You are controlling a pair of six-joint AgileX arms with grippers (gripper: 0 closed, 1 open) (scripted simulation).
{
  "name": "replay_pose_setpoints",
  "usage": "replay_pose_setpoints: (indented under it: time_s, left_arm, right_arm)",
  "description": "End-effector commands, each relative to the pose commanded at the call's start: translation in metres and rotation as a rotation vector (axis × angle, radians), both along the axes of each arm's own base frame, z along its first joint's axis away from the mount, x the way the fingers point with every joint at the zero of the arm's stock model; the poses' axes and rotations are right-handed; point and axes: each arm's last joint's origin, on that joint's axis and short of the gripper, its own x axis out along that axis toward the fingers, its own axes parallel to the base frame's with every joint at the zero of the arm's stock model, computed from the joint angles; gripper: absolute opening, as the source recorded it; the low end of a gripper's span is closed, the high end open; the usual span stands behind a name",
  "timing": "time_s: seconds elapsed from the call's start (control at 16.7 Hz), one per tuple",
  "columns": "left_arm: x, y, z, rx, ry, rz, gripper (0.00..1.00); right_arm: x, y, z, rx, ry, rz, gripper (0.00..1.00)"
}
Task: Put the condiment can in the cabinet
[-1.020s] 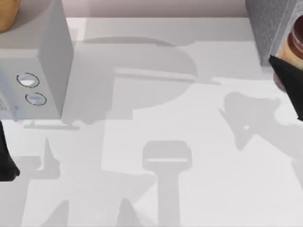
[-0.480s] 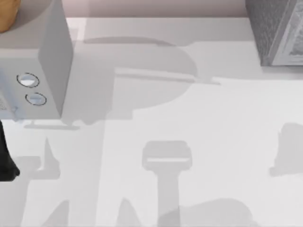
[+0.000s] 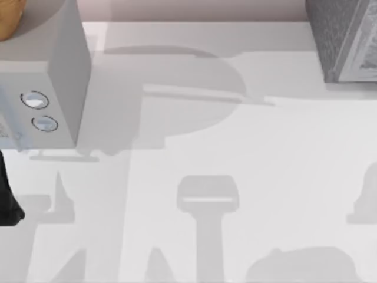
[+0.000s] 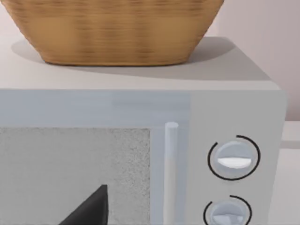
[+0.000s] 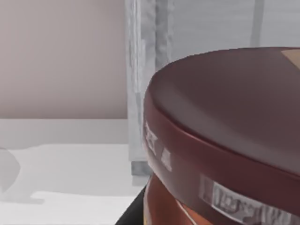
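Observation:
The condiment can [image 5: 225,140] looms very close in the right wrist view, its dark maroon lid uppermost and a strip of orange body below it. My right gripper is shut on it, and a dark bit of the gripper [image 5: 132,212] shows under the can. The grey cabinet [image 3: 344,38] stands at the table's back right, and its pale front [image 5: 145,70] rises just behind the can. My left arm [image 3: 8,200] is parked at the table's left edge, facing the microwave.
A grey microwave [image 3: 44,76] with two round knobs stands at the back left, with a woven basket [image 4: 117,30] on top of it. Arm shadows lie across the white table [image 3: 206,135] at the right and front.
One second ago the can and my right gripper were at the right edge beside the cabinet. Both have left the top view, and their shadow has slid toward the front right.

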Motion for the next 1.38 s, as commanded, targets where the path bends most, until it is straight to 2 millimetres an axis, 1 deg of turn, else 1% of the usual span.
replay_pose_setpoints:
  time_s: [0.12,0.24,0.3,0.42,0.54,0.66,0.84,1.02,1.14,1.26,1.38]
  left_arm:
    - [0.000,0.000,0.000,0.000,0.000,0.000,1.00]
    - [0.000,0.000,0.000,0.000,0.000,0.000,1.00]
    - [0.000,0.000,0.000,0.000,0.000,0.000,1.00]
    - [0.000,0.000,0.000,0.000,0.000,0.000,1.00]
    - [0.000,0.000,0.000,0.000,0.000,0.000,1.00]
    - [0.000,0.000,0.000,0.000,0.000,0.000,1.00]
    - [0.000,0.000,0.000,0.000,0.000,0.000,1.00]
    - [0.000,0.000,0.000,0.000,0.000,0.000,1.00]
    - [0.000,0.000,0.000,0.000,0.000,0.000,1.00]
    - [0.000,0.000,0.000,0.000,0.000,0.000,1.00]
    - [0.000,0.000,0.000,0.000,0.000,0.000,1.00]
  right_arm:
    - [0.000,0.000,0.000,0.002,0.001,0.006,0.00]
    - [-0.001,0.001,0.009,0.001,-0.008,0.003,0.00]
    - [-0.001,0.001,0.018,0.000,-0.014,0.001,0.00]
    - [-0.002,0.001,0.042,-0.002,-0.023,-0.003,0.00]
    - [-0.001,0.002,0.074,-0.005,-0.023,-0.004,0.00]
    - [0.003,0.004,0.111,-0.009,-0.015,-0.003,0.00]
    - [0.017,0.008,0.171,-0.014,0.000,0.000,0.00]
    - [0.039,0.015,0.230,-0.017,0.010,0.003,0.00]
    - [0.057,0.020,0.266,-0.017,0.011,0.005,0.00]
    - [0.075,0.026,0.298,-0.016,0.010,0.008,0.00]
    - [0.093,0.032,0.324,-0.013,0.007,0.009,0.00]
